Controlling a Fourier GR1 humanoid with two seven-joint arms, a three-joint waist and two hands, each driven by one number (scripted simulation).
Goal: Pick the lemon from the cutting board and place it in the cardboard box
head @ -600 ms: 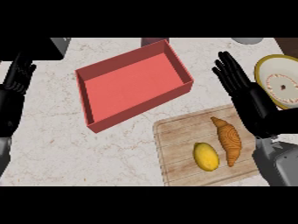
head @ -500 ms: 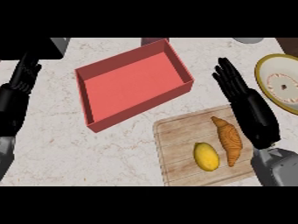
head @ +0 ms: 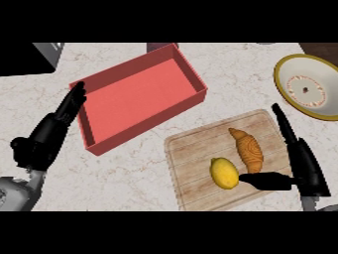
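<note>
A yellow lemon (head: 224, 173) lies on the wooden cutting board (head: 200, 149) beside a brown croissant (head: 248, 149). My right hand (head: 302, 162) stands edge-on over the board's right side, fingers straight and pointing away, thumb (head: 263, 180) stretched left and nearly touching the lemon. It is open and holds nothing. The red open box (head: 136, 95) sits to the upper left of the board. My left hand (head: 53, 130) rests open at the left, its fingertips near the box's left wall.
A yellow-rimmed plate (head: 315, 87) with a pale patterned centre lies at the upper right. A dark appliance (head: 18, 58) fills the upper left corner. Bare marble counter (head: 128, 173) lies between the box and the board.
The right hand has moved down and onto the board's right side, turning edge-on with its thumb reaching the lemon. The left hand has swung inward toward the box's left wall.
</note>
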